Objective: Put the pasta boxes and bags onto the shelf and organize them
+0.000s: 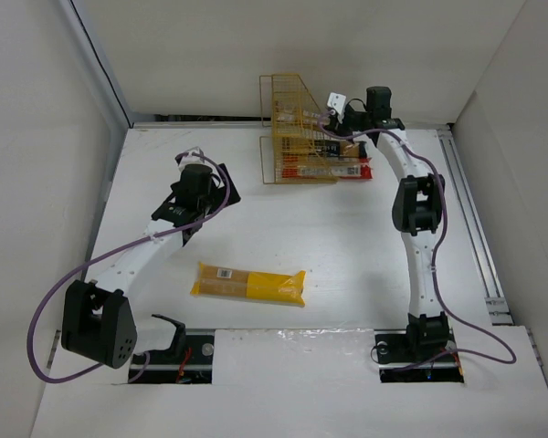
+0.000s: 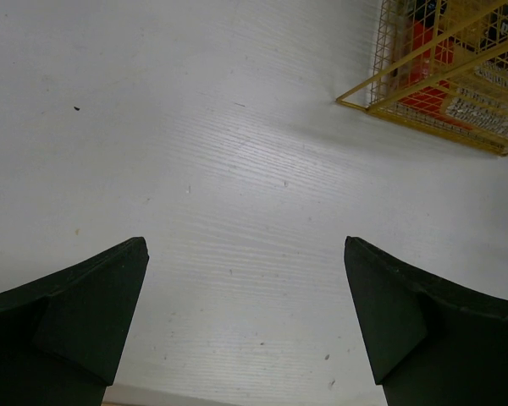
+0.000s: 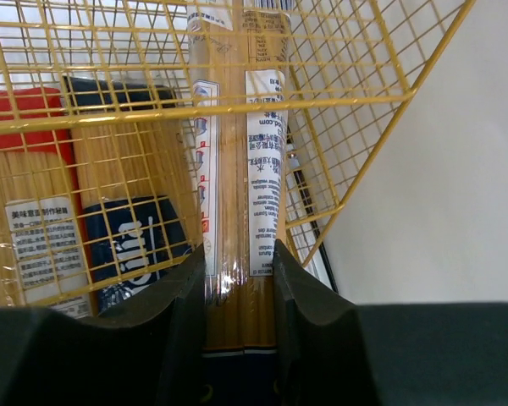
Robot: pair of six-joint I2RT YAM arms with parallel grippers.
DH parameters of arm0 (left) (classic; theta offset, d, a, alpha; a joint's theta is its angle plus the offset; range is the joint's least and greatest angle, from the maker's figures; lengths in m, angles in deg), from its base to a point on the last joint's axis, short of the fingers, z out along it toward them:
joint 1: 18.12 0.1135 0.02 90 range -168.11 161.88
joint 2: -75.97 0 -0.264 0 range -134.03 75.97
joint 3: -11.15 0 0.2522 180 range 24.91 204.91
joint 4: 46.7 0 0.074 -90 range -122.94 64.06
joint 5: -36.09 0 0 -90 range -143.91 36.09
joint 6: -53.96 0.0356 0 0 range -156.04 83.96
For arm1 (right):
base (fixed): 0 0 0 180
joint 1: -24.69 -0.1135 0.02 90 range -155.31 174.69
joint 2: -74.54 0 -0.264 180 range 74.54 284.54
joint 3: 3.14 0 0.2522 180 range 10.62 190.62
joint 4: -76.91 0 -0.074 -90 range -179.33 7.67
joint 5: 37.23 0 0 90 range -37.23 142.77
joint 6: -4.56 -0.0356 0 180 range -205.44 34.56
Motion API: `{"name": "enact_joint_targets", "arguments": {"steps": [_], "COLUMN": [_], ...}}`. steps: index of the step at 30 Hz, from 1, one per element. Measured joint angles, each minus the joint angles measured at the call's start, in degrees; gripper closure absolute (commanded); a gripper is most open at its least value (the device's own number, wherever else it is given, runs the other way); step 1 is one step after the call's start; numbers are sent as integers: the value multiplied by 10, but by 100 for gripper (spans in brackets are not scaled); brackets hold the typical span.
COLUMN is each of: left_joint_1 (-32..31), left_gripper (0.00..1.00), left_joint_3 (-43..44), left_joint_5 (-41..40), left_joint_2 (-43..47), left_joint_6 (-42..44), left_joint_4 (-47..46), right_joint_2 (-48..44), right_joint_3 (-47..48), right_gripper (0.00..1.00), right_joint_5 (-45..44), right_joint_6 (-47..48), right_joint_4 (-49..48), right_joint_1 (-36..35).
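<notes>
On shelf 3 packs, r. hand gripping clear bag, l. hand apart, yellow bag outside

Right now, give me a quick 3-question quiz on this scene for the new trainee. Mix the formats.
1. Short answer: which pack does the right gripper clamp, with its far end inside the shelf?
2. True or false: the left gripper is shut on a pasta pack.
3. Pick one. The plain yellow bag lies:
A. on the shelf's top tier
B. on the table between the two arms
C. in the left gripper

Key
1. The clear bag.
2. False. Its jaws stand wide open over bare table.
3. B
</notes>
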Motion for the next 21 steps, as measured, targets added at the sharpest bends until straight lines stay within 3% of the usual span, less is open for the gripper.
{"name": "enact_joint_targets", "arguments": {"steps": [3,4,7,8,21], "left_joint_1": [0,0,0,0,0], "left_gripper": [0,0,0,0,0], "left_joint_3": [0,0,0,0,-61], "left_joint_5": [3,5,9,12,85], "left_joint_2": [0,0,4,7,97], "left_joint_6": [2,2,2,1,-53], "left_joint_4": [-1,-1,1,3,51], "right_joint_2": [7,8,8,8,-86], "right_joint_3": [1,1,1,1,-99], "right_gripper": [78,63,42,30,11], "right_joint_5": [-2,-4,-14,-16,-74], "right_joint_6": [-2,-2,-8,-11,-19], "right_joint_4": [-13,-17,-19,-24,-69], "right_joint_1": [-7,-9,-14,-15,-23]}}
